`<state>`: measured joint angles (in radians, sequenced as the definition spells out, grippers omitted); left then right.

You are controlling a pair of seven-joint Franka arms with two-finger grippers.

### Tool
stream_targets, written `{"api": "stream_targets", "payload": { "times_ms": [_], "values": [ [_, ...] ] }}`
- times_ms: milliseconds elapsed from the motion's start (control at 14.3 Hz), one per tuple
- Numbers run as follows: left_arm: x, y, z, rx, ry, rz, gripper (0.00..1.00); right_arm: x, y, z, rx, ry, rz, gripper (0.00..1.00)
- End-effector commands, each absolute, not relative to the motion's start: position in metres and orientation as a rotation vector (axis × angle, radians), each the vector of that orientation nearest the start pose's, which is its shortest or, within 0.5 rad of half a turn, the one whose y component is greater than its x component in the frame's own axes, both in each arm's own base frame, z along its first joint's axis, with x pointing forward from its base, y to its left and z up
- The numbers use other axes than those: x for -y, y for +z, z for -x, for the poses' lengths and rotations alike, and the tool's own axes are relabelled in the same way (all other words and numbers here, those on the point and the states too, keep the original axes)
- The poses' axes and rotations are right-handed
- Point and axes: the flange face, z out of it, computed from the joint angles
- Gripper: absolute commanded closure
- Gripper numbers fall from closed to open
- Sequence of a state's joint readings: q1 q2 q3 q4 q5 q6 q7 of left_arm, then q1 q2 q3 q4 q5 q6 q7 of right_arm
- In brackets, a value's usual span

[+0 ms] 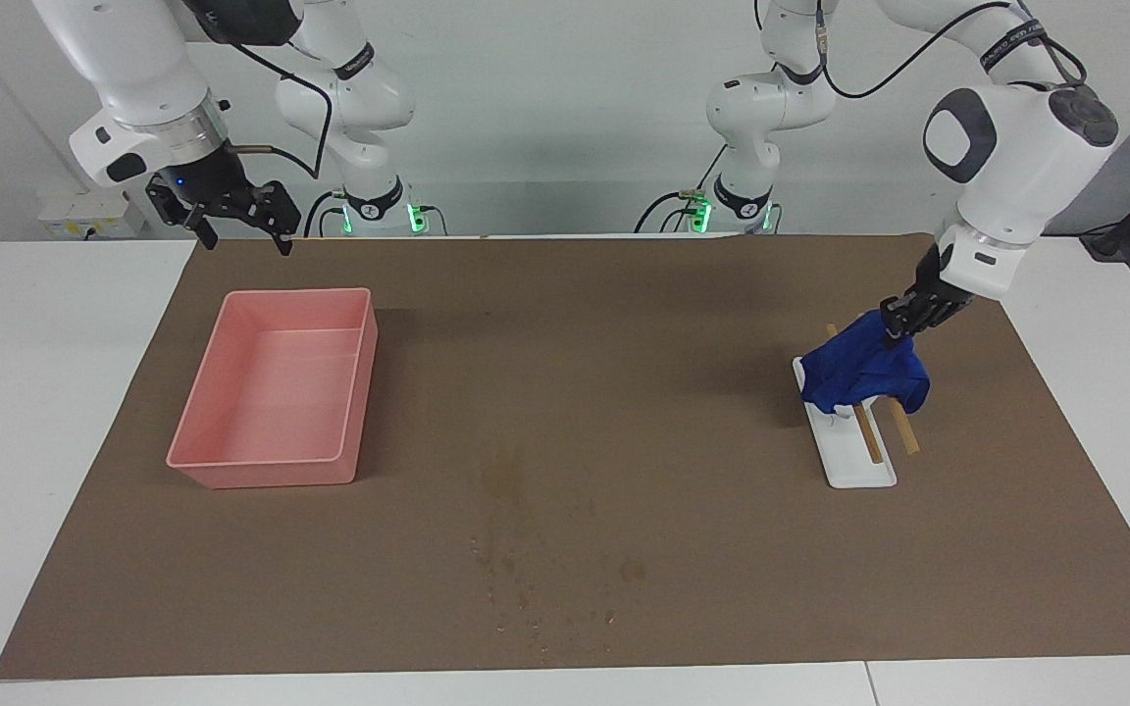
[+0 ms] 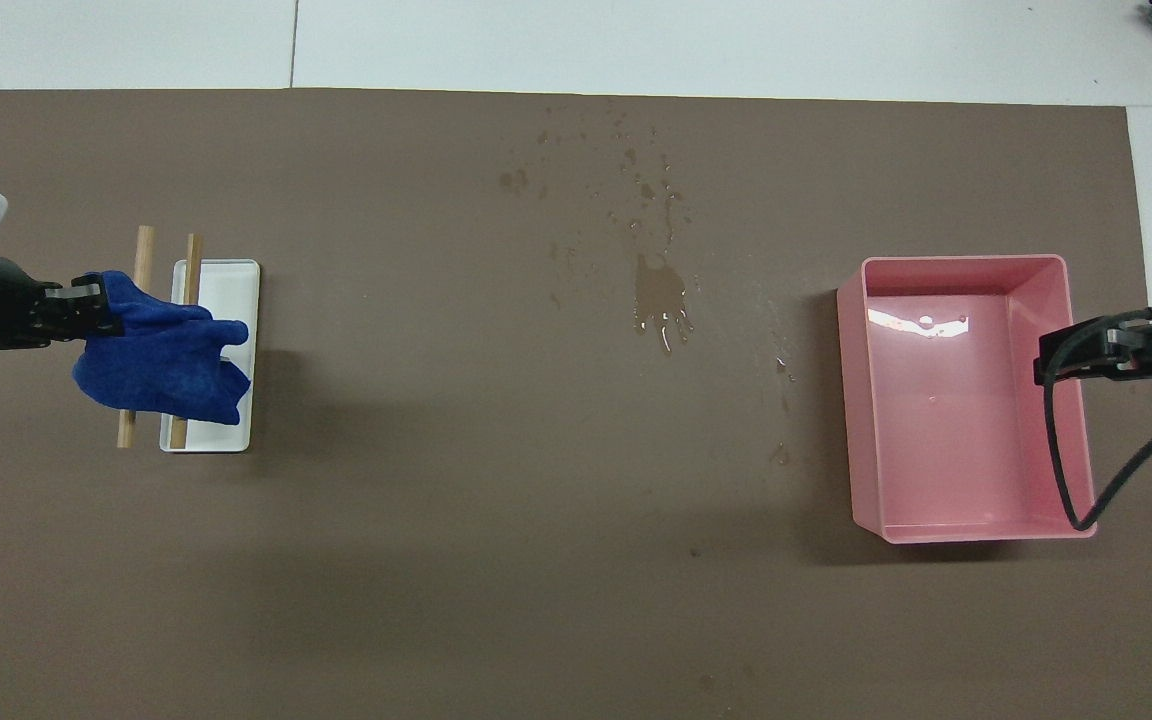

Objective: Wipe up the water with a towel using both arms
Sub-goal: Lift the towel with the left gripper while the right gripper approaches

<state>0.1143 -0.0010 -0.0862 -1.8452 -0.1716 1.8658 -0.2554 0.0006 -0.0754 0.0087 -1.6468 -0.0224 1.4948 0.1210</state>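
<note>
The blue towel [image 1: 859, 373] hangs bunched from my left gripper [image 1: 894, 328], which is shut on its upper corner over the white rack [image 1: 859, 461]. The towel's lower folds hang in the air above the rack's two wooden sticks; it also shows in the overhead view [image 2: 161, 365] with the left gripper [image 2: 96, 300] at its edge. The water [image 2: 661, 300] is a darker damp blotch mid-mat, with scattered specks [image 1: 526, 588] farther from the robots. My right gripper [image 1: 241, 230] is open and empty, waiting in the air over the pink tray's side wall [image 2: 1056, 360].
The pink tray [image 1: 271, 461] stands empty toward the right arm's end of the brown mat [image 1: 624, 324]. The white rack [image 2: 231, 290] with its sticks stands toward the left arm's end. A black cable hangs from the right wrist over the tray.
</note>
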Motion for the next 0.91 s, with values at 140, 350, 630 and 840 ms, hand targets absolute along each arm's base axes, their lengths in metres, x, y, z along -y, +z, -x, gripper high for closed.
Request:
{"api": "stream_targets", "payload": {
  "times_ms": [140, 350, 630, 840],
  "values": [
    [0.03, 0.552, -0.554, 1.481, 0.297, 3.19, 1.0, 0.0, 0.625, -0.516, -0.168, 0.088, 3.159, 0.0],
    [0.053, 0.574, -0.547, 2.012, 0.538, 3.004, 1.0, -0.001, 0.624, -0.515, -0.166, 0.093, 3.159, 0.0],
    [0.105, 0.594, -0.537, 2.307, 0.801, 2.789, 1.0, -0.017, 0.625, -0.519, -0.37, 0.05, 3.126, 0.0],
    [0.133, 0.602, -0.536, 2.548, 0.967, 2.533, 1.0, -0.053, 0.627, -0.517, -0.605, 0.084, 2.982, 0.0]
  ]
}}
